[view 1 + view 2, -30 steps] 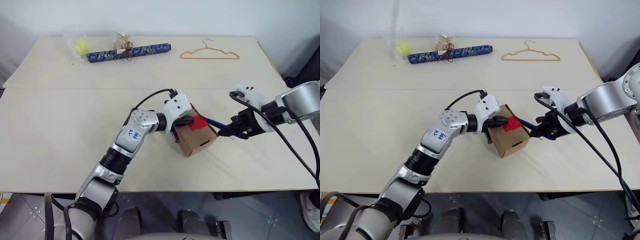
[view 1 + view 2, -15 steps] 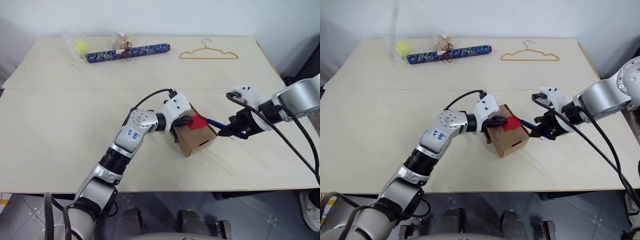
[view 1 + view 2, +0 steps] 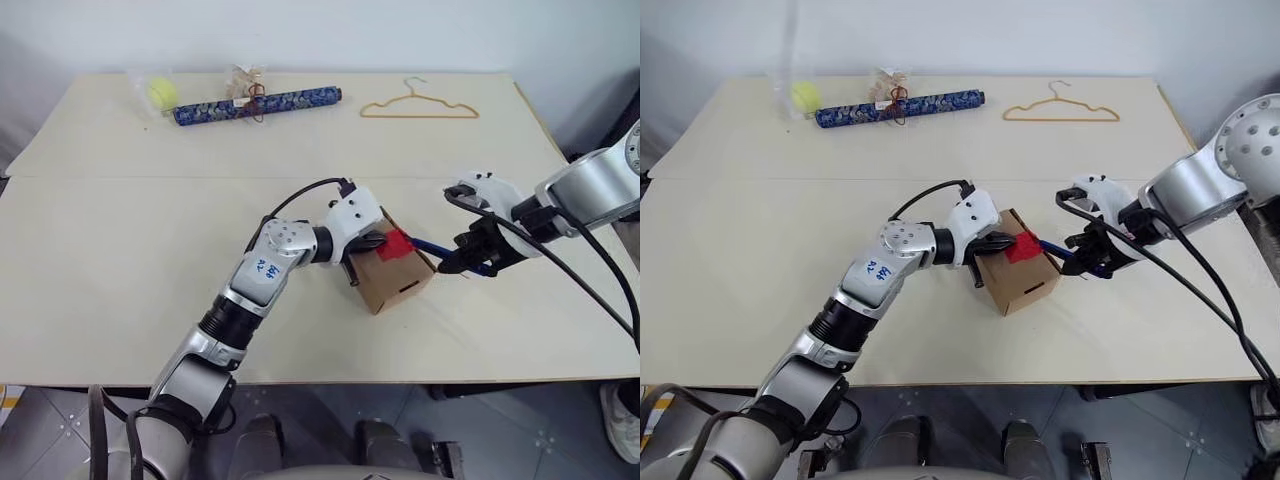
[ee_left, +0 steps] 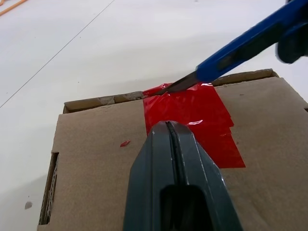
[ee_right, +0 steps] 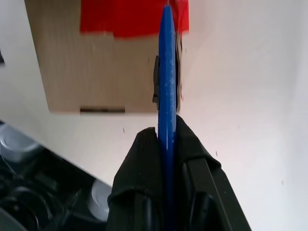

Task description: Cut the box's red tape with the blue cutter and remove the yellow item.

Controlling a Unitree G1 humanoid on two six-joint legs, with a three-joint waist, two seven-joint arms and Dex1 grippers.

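It looks like a test lab. A plain pale surface [image 3: 120,250] stands before a bare white wall [image 3: 330,30]. The floor [image 3: 40,430] is grey tile.

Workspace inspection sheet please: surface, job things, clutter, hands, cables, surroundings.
Surface: pale beige table, seam across.
Job things: small brown cardboard box closed; red tape patch on it; thin blue cutter, blade tip at tape's edge. Yellow item: ball at far left.
Clutter: yellow-green ball, dark blue patterned roll, tan wire hanger along far edge.
Hands: left hand shut, on box top; right hand shut on cutter.
Cables: black cable over left arm.
Surroundings: white wall.
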